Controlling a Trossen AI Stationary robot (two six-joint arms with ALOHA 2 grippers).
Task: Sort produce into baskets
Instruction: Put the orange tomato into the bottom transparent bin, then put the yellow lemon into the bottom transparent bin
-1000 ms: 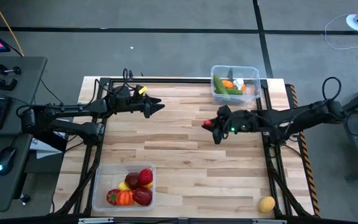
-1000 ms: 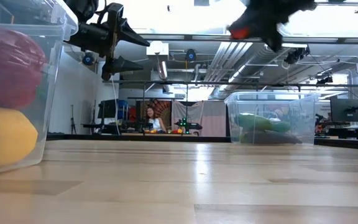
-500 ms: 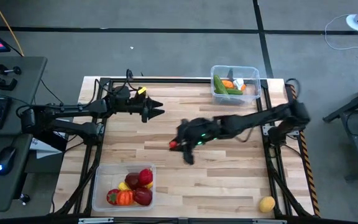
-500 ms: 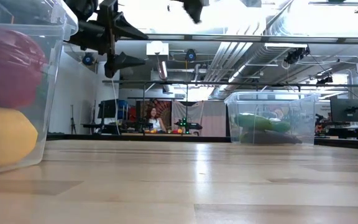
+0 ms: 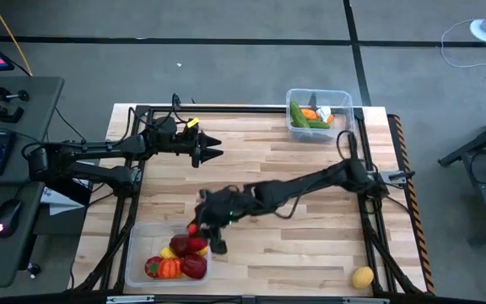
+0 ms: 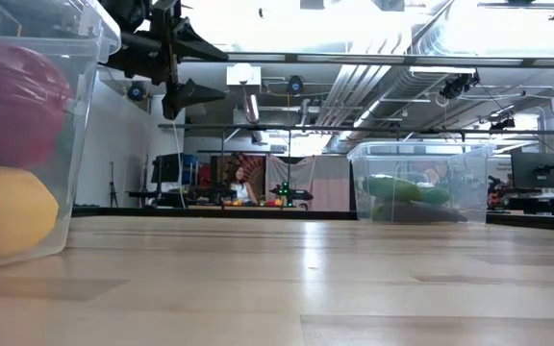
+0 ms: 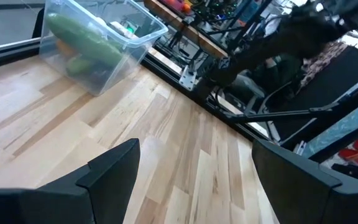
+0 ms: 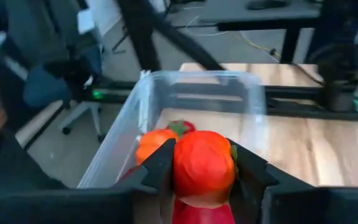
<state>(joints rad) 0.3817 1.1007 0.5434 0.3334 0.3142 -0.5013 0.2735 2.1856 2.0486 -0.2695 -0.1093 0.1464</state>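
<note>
My right gripper (image 5: 199, 230) reaches across the table and is shut on a red tomato (image 8: 204, 167), above the far rim of the near-left basket (image 5: 137, 253). That clear basket holds red, orange and yellow produce (image 5: 175, 257); the right wrist view shows the basket (image 8: 166, 87) just beyond the tomato. The far-right basket (image 5: 342, 100) holds green cucumbers (image 5: 304, 118) and an orange piece. A yellow lemon (image 5: 362, 276) lies on the table at the near right. My left gripper (image 5: 212, 150) hangs open over the far left of the table, holding nothing. My right gripper pinches the red tomato by its two opposite sides (image 8: 180, 168), one dark finger (image 8: 157, 171) on each side. The fingers come from the table's right, slanting a little downward. The tomato is lifted clear, over the near-left basket's far rim.
The long right arm (image 5: 310, 181) crosses the middle of the table. Black frame rails (image 5: 369, 228) run along the table's sides. The far-right basket (image 6: 421, 183) stands at the back in the low view, and the near-left basket (image 6: 75, 144) fills that view's left edge.
My right gripper has swept from beside the far-right basket across the table toward the near-left basket, carrying the red tomato clear of the table and rolling as it went. My left gripper has stayed in place and rolled slightly.
</note>
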